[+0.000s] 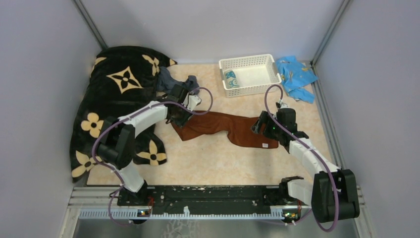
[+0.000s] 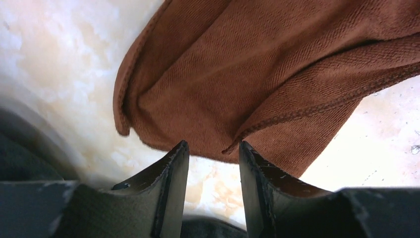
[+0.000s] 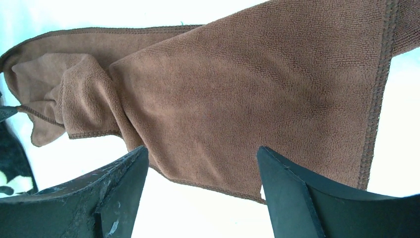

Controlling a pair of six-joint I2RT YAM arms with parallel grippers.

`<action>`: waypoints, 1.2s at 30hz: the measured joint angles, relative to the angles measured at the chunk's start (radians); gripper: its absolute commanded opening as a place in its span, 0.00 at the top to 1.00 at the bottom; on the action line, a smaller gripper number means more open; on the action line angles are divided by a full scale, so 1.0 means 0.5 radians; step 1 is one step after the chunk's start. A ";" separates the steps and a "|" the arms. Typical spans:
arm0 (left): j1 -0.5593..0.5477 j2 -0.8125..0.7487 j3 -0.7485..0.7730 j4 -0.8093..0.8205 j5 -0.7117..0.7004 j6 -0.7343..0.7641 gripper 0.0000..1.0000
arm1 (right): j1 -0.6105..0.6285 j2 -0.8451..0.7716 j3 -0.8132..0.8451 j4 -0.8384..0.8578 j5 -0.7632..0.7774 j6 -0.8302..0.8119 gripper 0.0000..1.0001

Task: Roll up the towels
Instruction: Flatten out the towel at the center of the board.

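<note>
One rust-brown towel [image 1: 218, 126] on marbled beige tabletop [image 1: 218, 161], grey walls [image 1: 208, 22]

Black flowered blanket [image 1: 114, 94] left, white basket [image 1: 252, 89], light-blue cloth [image 1: 295, 74] beside it

Top camera is looking down from above and behind the arms [image 1: 148, 113], taking in the whole desk [image 1: 213, 158]. Wrist cameras are peering past the left gripper [image 2: 213, 144] and right gripper [image 3: 201, 148], very close, sharing the brown towel [image 1: 218, 126] from opposite ends.
</note>
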 measured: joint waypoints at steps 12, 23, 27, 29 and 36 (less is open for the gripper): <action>-0.008 0.195 0.087 -0.077 0.255 0.211 0.63 | 0.005 -0.011 0.000 -0.002 0.028 -0.005 0.19; -0.008 0.187 0.095 -0.146 0.253 0.210 0.86 | 0.005 -0.011 0.000 -0.003 0.050 -0.005 0.19; -0.008 0.177 0.095 -0.159 0.249 0.195 0.95 | 0.006 -0.011 0.000 -0.021 0.079 -0.005 0.19; -0.008 0.169 0.095 -0.165 0.241 0.185 1.00 | 0.006 -0.011 0.000 -0.041 0.098 -0.005 0.19; -0.014 0.101 0.133 -0.225 0.143 0.055 1.00 | 0.006 -0.026 0.011 -0.216 0.333 0.010 0.18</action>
